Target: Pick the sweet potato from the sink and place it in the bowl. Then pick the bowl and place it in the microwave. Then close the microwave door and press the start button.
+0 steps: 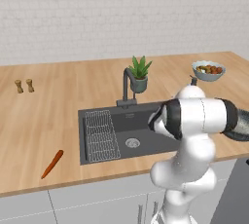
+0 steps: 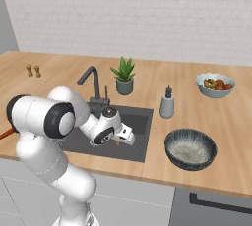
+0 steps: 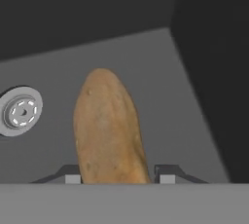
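Wooden counter (image 1: 44, 116) is seen spanning the scene below a white tiled wall; the dark grey sink (image 1: 141, 123) is set into it, with a wire rack (image 1: 101, 134) on its left side, a round steel drain (image 3: 19, 111) in its floor and a dark faucet (image 1: 127, 86) at its back edge; the white arm (image 2: 44, 117) is bent down into the basin; the bowl (image 2: 190, 149), ribbed dark outside and pale speckled inside, is stood on the counter just right of the sink, empty; a smaller pale fruit bowl (image 2: 215, 84) is placed farther back on the right; a potted plant (image 2: 124, 76) is set behind the sink and a soap dispenser (image 2: 167, 103) beside its right rim; the sweet potato (image 3: 109, 130) is seen low in the sink, near the drain, between the two fingertips (image 3: 166, 174) of the gripper (image 3: 119, 177); the jaws are set close against its sides, though a firm pinch cannot be told; a carrot (image 1: 52, 163) is laid on the counter left of the sink; two small shakers (image 1: 24, 85) are stood far left.
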You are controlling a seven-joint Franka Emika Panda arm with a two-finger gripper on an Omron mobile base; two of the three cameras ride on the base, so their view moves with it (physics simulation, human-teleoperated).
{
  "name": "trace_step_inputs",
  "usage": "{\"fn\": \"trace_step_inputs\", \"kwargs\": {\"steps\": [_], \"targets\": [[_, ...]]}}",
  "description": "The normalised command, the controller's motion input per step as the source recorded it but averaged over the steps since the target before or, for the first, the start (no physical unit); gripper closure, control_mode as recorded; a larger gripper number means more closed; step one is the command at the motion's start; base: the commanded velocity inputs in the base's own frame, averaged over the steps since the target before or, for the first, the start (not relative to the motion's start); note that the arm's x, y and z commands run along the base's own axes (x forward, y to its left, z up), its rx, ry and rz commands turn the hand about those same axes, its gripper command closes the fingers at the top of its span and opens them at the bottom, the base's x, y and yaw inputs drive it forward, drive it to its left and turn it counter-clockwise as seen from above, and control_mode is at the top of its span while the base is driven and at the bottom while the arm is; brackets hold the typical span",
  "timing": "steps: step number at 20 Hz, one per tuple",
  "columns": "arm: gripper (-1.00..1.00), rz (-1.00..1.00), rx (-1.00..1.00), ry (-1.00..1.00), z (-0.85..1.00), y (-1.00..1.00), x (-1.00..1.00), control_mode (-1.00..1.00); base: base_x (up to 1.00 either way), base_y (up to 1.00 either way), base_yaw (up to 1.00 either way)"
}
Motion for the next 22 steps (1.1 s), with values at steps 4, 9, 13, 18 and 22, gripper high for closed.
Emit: {"fn": "trace_step_inputs", "kwargs": {"steps": [4, 9, 13, 18, 22], "targets": [[1.00, -0.05, 0.00, 0.00, 0.98, -0.36, -0.69, -1.00, 0.00, 0.00, 0.00], [1.00, -0.06, 0.00, 0.03, 1.00, -0.39, -0.39, -1.00, 0.00, 0.00, 0.00], [1.00, -0.07, 0.00, 0.09, 1.00, -0.38, -0.28, -1.00, 0.00, 0.00, 0.00], [1.00, -0.07, 0.00, 0.06, 0.93, -0.46, -0.39, -1.00, 0.00, 0.00, 0.00], [1.00, -0.10, 0.00, 0.01, 0.61, -0.60, -0.38, -1.00, 0.00, 0.00, 0.00]]}}
